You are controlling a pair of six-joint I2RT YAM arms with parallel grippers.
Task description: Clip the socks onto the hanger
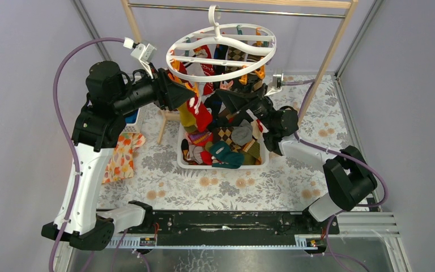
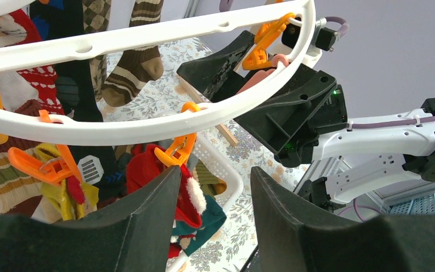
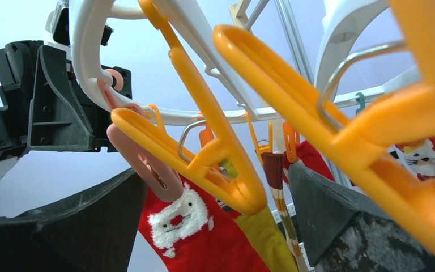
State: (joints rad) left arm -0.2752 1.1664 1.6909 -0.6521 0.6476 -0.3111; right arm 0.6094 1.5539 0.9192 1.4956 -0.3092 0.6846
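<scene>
The white oval hanger (image 1: 221,51) hangs from the metal bar, with several socks clipped under it. More socks (image 1: 226,150) fill the white basket (image 1: 180,153) below. My left gripper (image 1: 191,97) is open and empty at the hanger's left rim. In the left wrist view (image 2: 215,190) an orange clip (image 2: 175,150) holding a red sock (image 2: 144,170) hangs just past its left finger. My right gripper (image 1: 226,101) is open under the hanger's right side. In the right wrist view (image 3: 215,209) a pink clip (image 3: 147,164), an orange clip (image 3: 215,158) and a red Santa sock (image 3: 192,232) show between its fingers; contact cannot be told.
A wooden-framed rail (image 1: 335,45) with a metal bar (image 1: 260,11) carries the hanger. An orange-flowered cloth (image 1: 122,156) lies left of the basket. The two grippers face each other closely under the hanger. The right arm's body (image 2: 294,113) shows in the left wrist view.
</scene>
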